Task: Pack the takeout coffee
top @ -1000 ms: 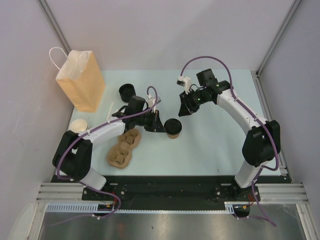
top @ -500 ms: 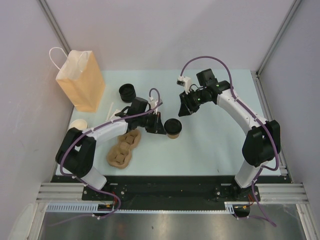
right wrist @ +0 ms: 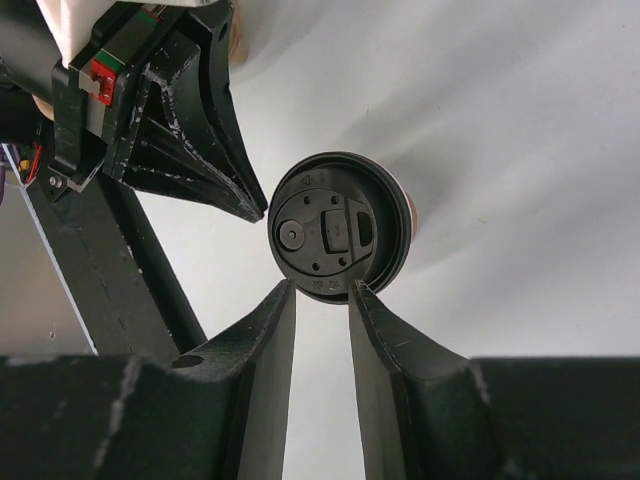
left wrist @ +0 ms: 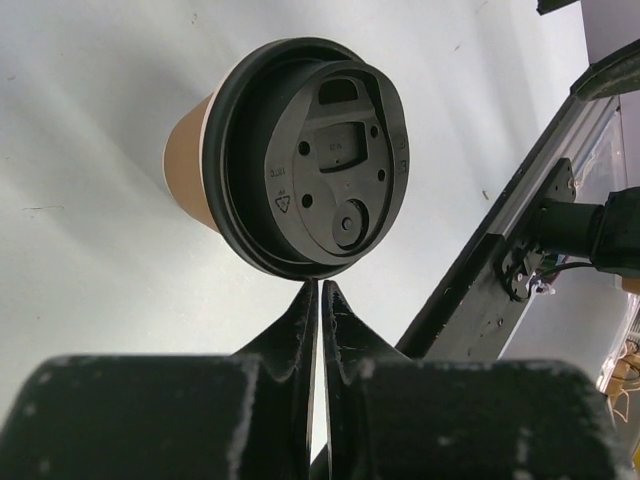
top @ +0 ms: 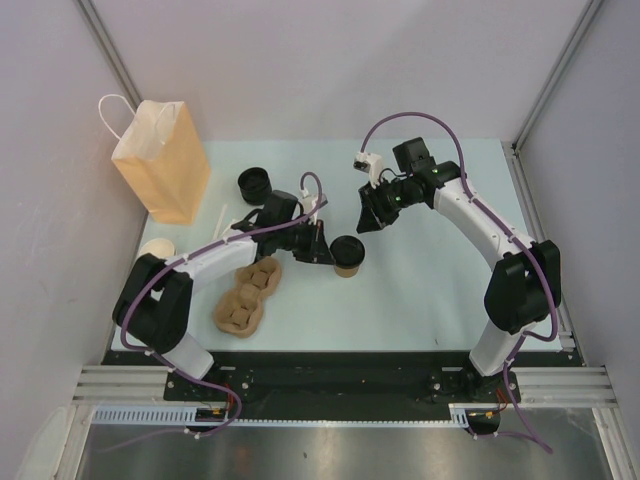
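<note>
embossed recycling triangle on takeout coffee lid, lettering illegible

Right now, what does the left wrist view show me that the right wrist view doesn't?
Only the left wrist view shows a broad stretch of brown paper wall on the takeout coffee. It also shows the left gripper from behind, jaws nearly together with tips right at the lid rim, and a black rail off to the right.

Only the right wrist view shows the right gripper, jaws slightly apart near the cup, and the left gripper from outside, tip pointing at the cup.

Both show the black lid on the upright cup, standing on the pale table and gripped by neither arm.
</note>
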